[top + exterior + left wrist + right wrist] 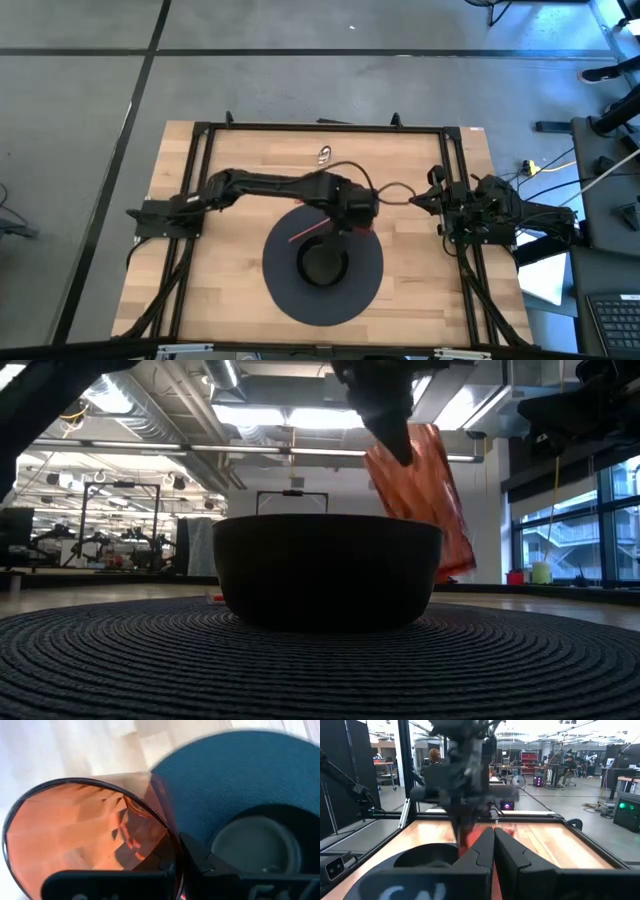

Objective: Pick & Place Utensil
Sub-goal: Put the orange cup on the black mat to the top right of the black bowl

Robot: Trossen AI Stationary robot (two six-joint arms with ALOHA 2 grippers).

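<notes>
Wood table (190,190) carrying round mat (285,290) w/ bowl (323,262) | left gripper (357,212) clamping shut on orange cup (425,495), hanging just above bowl rim | cup prob. light, stiff, slick plastic – rim grip is best | right gripper (420,200) idling shut at table's right edge, holding nothing

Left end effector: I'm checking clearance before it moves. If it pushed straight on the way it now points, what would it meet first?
Probably the round dark mat beside the black bowl, judging by the left wrist view. The left end effector is shut on an orange see-through cup. Depth is unclear.
</notes>
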